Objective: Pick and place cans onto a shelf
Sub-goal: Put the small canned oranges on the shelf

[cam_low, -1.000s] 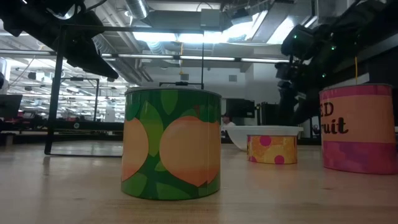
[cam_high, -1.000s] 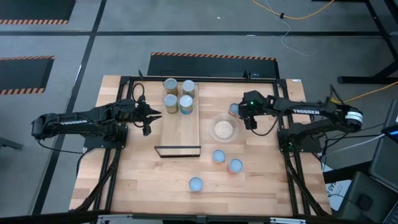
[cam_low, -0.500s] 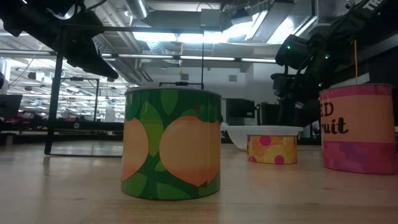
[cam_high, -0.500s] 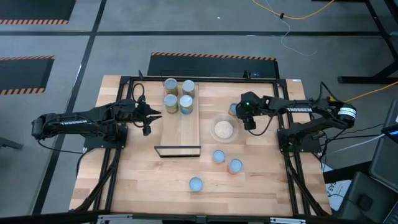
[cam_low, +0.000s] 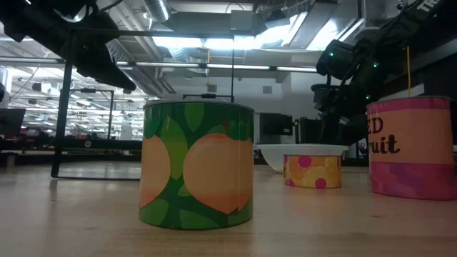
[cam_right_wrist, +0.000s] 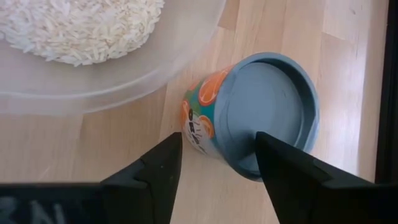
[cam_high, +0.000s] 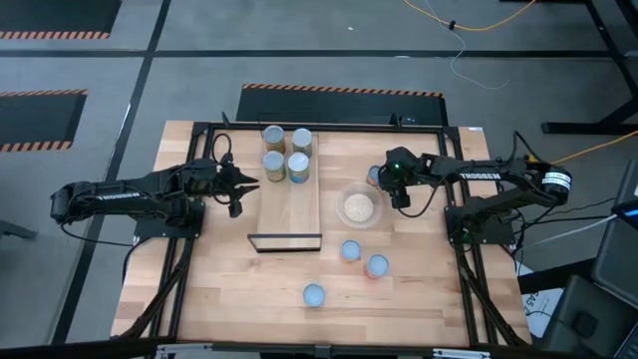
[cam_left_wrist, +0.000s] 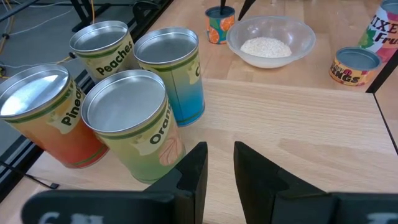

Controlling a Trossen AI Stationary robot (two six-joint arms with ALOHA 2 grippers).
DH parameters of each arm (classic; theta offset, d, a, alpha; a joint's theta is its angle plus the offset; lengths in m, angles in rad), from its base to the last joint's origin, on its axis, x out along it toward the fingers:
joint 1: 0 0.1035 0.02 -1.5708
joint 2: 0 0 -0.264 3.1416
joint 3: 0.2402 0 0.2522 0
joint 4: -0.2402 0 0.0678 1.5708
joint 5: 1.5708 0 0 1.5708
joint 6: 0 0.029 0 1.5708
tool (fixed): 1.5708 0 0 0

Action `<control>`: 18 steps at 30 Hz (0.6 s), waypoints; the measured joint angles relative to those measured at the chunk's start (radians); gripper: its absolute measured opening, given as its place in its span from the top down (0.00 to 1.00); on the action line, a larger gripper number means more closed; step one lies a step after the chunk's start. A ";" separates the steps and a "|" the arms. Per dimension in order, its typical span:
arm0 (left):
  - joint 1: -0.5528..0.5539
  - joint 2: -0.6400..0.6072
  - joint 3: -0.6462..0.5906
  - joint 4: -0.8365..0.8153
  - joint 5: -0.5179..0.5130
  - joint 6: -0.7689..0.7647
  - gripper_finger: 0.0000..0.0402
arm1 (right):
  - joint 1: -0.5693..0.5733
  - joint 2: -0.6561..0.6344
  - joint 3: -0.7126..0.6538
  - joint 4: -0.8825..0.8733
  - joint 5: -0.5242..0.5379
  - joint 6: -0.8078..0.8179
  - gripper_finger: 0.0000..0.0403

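Several cans [cam_high: 286, 152] stand upright on the far end of the shelf [cam_high: 291, 211]; the left wrist view shows them close up [cam_left_wrist: 127, 118]. My left gripper [cam_high: 246, 185] [cam_left_wrist: 219, 149] waits open by a narrow gap at the shelf's left edge, holding nothing. My right gripper [cam_high: 387, 187] [cam_right_wrist: 219, 138] is open just over a small orange-labelled can with a blue top [cam_right_wrist: 264, 115] [cam_high: 375, 176]. This can stands on the table beside the bowl. One finger [cam_right_wrist: 283, 165] shows over its lid, the other [cam_right_wrist: 155, 171] beside its wall on the bowl side.
A clear bowl of rice [cam_high: 359, 207] sits right next to the small can. Three more cans stand on the near half of the table [cam_high: 350, 250] [cam_high: 377, 266] [cam_high: 314, 294]. The low view shows them as a green one [cam_low: 196, 164], a yellow one [cam_low: 312, 171] and a pink one [cam_low: 410, 146].
My right arm has sunk a little, bringing its gripper closer over the small can. It has kept still for the last half second.
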 joint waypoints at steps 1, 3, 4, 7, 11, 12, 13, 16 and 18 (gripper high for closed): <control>0.000 0.000 0.000 0.000 0.000 0.000 0.82 | 0.000 0.000 0.000 0.000 0.000 0.000 0.49; 0.000 0.000 0.000 0.000 0.000 0.000 0.82 | 0.000 0.000 0.000 0.000 0.000 0.005 0.49; 0.000 0.000 0.000 0.000 0.000 0.000 0.82 | 0.000 0.000 0.000 0.000 0.000 0.016 0.49; 0.000 0.000 0.000 0.000 0.000 0.000 0.82 | 0.001 0.000 -0.001 -0.002 0.023 0.062 0.49; 0.000 0.000 0.000 0.000 0.000 0.000 0.82 | 0.001 0.000 -0.002 -0.006 0.053 0.087 0.49; 0.000 0.000 0.000 0.000 0.000 0.000 0.82 | 0.001 0.000 -0.002 -0.006 0.055 0.104 0.49; 0.000 0.000 0.000 0.000 0.000 0.000 0.82 | 0.001 0.000 -0.002 -0.006 0.056 0.122 0.49; 0.000 0.000 0.000 0.000 0.000 0.000 0.82 | 0.001 0.000 -0.001 -0.004 0.058 0.183 0.49; 0.000 0.000 0.000 0.000 0.000 0.000 0.82 | 0.001 0.000 -0.002 -0.004 0.058 0.210 0.49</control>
